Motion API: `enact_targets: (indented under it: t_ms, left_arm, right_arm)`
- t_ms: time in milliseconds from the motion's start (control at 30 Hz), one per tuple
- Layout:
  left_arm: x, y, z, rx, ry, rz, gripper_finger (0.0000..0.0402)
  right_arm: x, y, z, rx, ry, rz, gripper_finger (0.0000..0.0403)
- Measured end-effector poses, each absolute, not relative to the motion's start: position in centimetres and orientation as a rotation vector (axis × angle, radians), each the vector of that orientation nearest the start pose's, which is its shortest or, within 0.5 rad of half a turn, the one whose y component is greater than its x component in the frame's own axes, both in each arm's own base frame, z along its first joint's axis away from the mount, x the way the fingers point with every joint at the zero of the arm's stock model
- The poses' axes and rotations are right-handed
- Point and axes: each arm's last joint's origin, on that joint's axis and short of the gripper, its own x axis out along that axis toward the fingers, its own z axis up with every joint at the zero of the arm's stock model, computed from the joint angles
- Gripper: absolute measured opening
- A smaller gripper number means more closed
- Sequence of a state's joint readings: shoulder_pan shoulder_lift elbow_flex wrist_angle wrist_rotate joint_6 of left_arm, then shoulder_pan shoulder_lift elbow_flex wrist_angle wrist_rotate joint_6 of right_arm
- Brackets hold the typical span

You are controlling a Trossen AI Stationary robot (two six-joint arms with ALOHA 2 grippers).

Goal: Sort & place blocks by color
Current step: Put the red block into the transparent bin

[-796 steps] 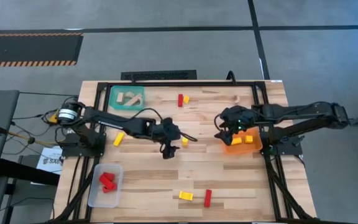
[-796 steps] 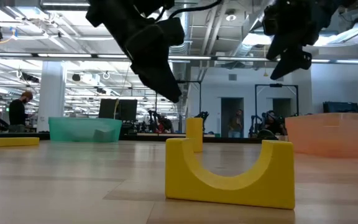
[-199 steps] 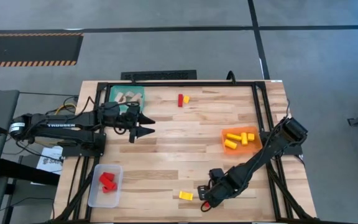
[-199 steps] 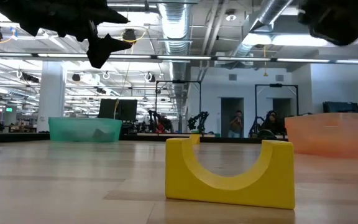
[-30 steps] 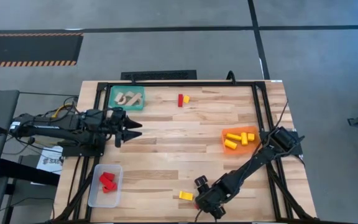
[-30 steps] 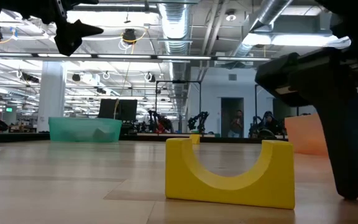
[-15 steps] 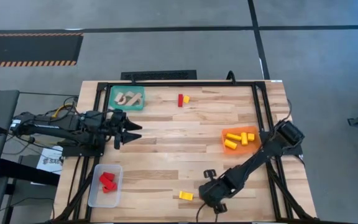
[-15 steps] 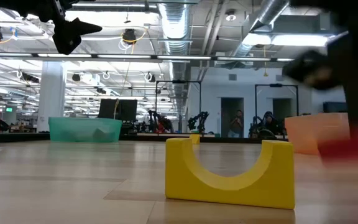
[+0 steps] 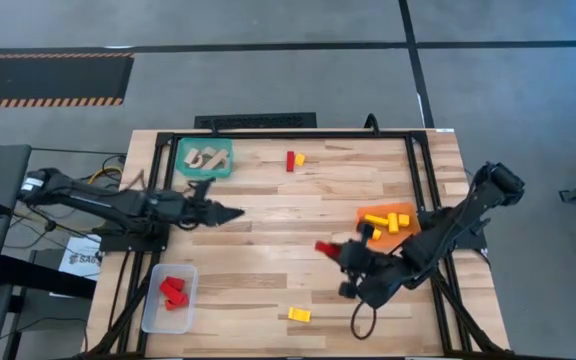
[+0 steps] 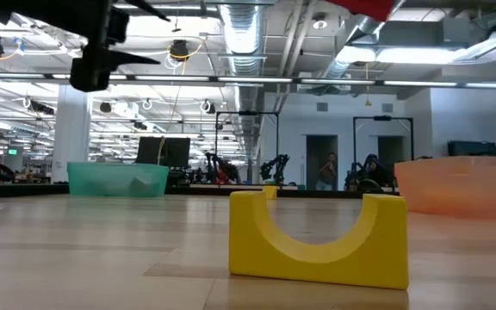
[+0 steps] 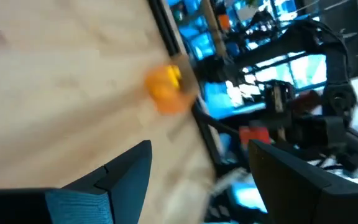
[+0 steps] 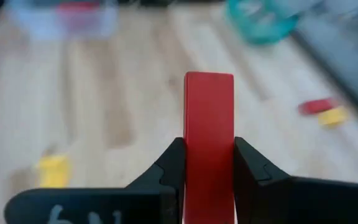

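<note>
My right gripper (image 9: 330,248) hangs over the table's middle, right of centre, shut on a red block (image 12: 209,99), whose underside shows at the low view's top edge (image 10: 368,7). My left gripper (image 9: 226,211) stands open and holds nothing, above the table's left half; its dark fingers spread apart in its wrist view (image 11: 197,180). A yellow arch block (image 9: 298,315) rests flat near the table's front edge and stands large in the low view (image 10: 317,237). A red and a yellow block (image 9: 294,160) lie together near the far edge. My right gripper pinches the red block between its two fingers (image 12: 169,171), which lie on two opposite long faces (image 12: 194,155) near one end. The other end sticks out ahead of the fingertips. The block is lifted clear of the table.
A teal tray (image 9: 205,158) with pale wood blocks sits at the far left. An orange tray (image 9: 388,222) with yellow blocks sits at the right, close behind my right arm. A clear tray (image 9: 168,295) with red blocks sits at the near left. A black frame edges the table.
My right gripper has shut on the red block near the table's front edge, lifted it clear, carried it up and toward the far edge to the table's middle, and turned as it went. My left gripper has reached a little toward the table's right and rolled.
</note>
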State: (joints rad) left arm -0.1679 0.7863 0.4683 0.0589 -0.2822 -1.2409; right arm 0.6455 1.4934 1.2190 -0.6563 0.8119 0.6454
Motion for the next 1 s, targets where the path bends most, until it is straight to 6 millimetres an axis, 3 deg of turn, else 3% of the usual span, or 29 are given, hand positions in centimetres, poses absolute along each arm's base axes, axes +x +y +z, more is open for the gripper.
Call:
enact_targets:
  t_ms: [267,500,667,833,1000]
  left_arm:
    - [22.3,-4.3,22.5,-1.300,0.139,0.140,0.0251]
    - [24.9,-5.2,19.8,-1.347,0.195,0.167,0.0251]
    - [27.0,-5.9,19.5,-1.355,0.204,0.074,0.0251]
    - [28.5,-6.3,19.3,-1.344,0.218,0.061,0.0251]
    - [29.3,-6.2,18.4,-1.349,0.283,0.064,0.0251]
  right_arm:
    - [28.8,13.3,28.4,0.062,0.595,-0.430,0.0084]
    - [32.2,12.5,27.5,0.079,0.582,-0.270,0.0084]
    - [33.9,11.9,25.6,0.081,0.619,-0.258,0.0084]
    - [34.9,11.7,23.3,0.074,0.697,-0.240,0.0084]
    - [35.3,11.8,22.5,0.071,0.712,-0.230,0.0084]
